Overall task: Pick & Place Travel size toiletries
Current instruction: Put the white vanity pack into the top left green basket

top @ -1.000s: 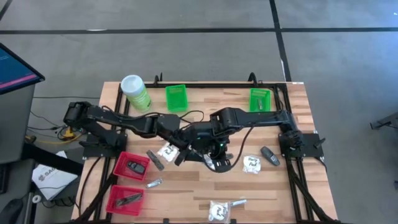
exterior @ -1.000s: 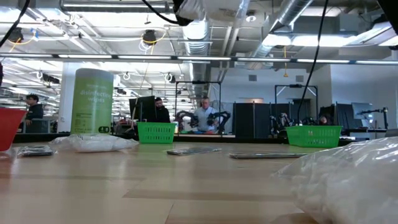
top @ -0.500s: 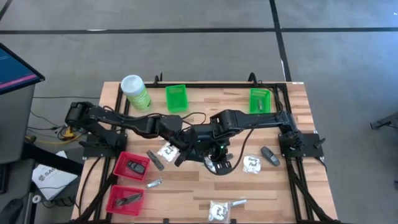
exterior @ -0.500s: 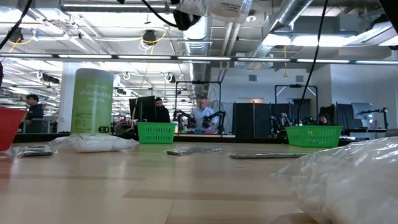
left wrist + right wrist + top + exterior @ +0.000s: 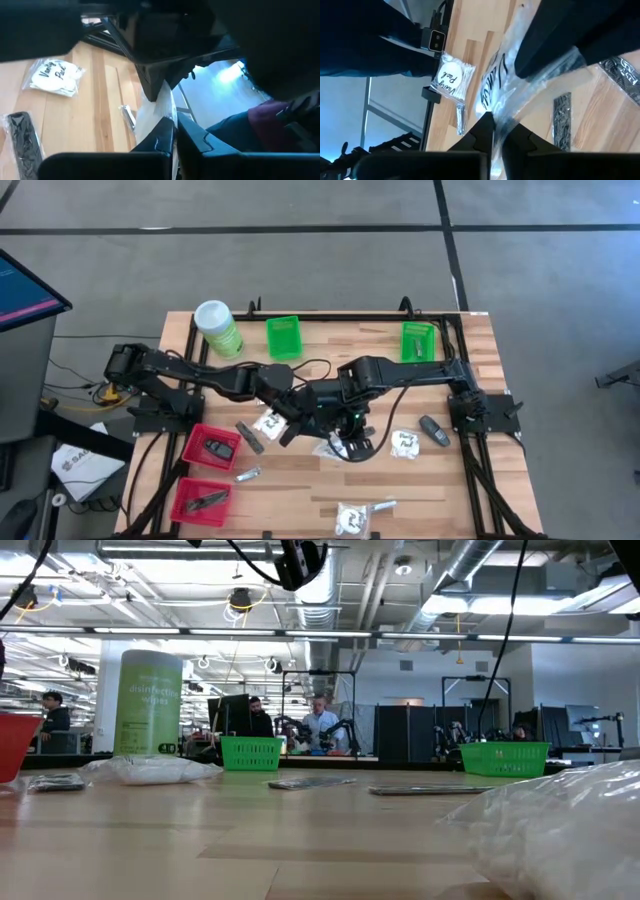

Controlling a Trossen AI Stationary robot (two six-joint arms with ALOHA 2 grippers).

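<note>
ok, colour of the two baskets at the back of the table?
Bright green baskets, clearest in the high view.

In the high view, the two dark arms (image 5: 330,395) cross at the table's middle. The clear crinkly packet (image 5: 560,825) is cut off by the low view's edge.

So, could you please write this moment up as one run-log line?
left gripper: shut on clear packet | right gripper: shut on same packet | place: above table middle
</note>
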